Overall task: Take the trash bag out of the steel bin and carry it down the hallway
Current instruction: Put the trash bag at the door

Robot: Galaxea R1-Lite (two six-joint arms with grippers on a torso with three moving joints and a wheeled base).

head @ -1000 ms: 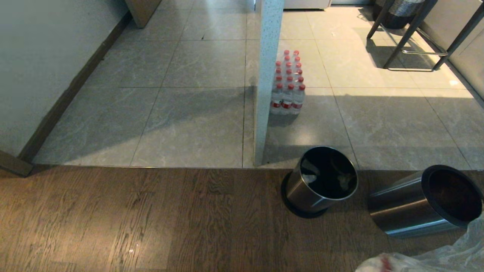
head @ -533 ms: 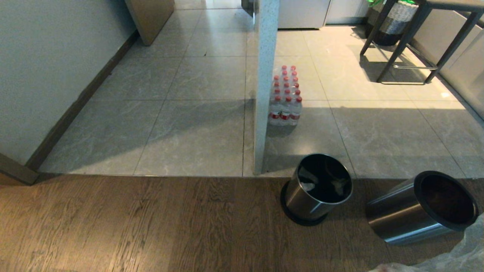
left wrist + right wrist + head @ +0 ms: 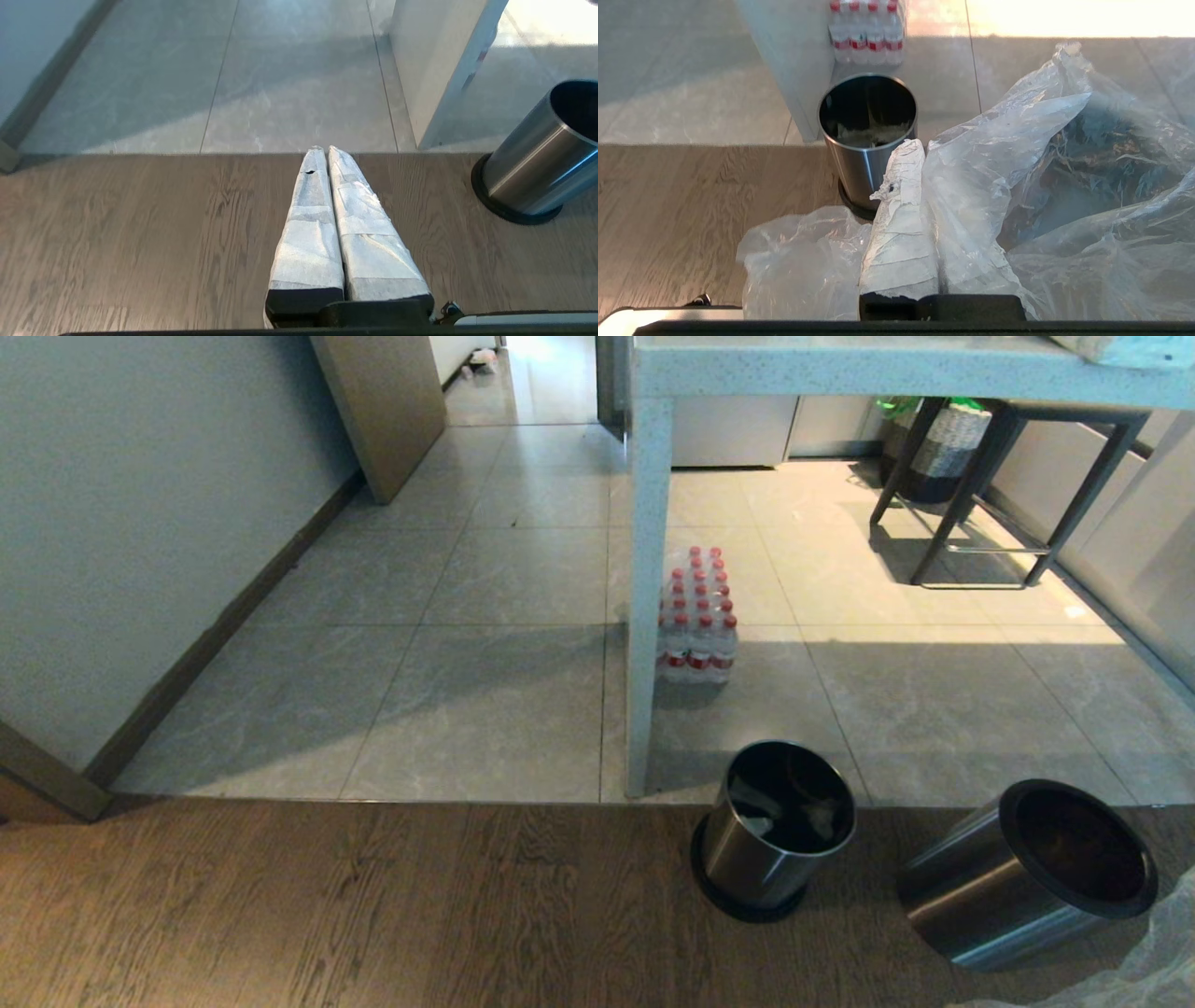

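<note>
My right gripper (image 3: 922, 154) is shut on a clear, crumpled trash bag (image 3: 994, 140) with dark rubbish inside; the plastic drapes over one finger and hides it. In the head view only a corner of the bag (image 3: 1153, 966) shows, at the bottom right. An upright steel bin (image 3: 775, 826) stands on the wood floor by the tile edge, with scraps inside, just beyond the right gripper in its wrist view (image 3: 868, 135). A second steel bin (image 3: 1022, 873) stands to its right. My left gripper (image 3: 324, 150) hangs shut and empty over the wood floor. The tiled hallway (image 3: 485, 523) runs ahead on the left.
A speckled table leg (image 3: 644, 616) stands at the tile edge with a pack of red-capped water bottles (image 3: 695, 616) behind it. A black-legged stool (image 3: 1008, 495) and a woven basket (image 3: 943, 443) are at the far right. A wall with dark skirting (image 3: 187, 663) runs along the left.
The head view has tilted upward, so the whole scene slid down the picture and the table top and far room came into sight. Less of the bag shows at the bottom right.
</note>
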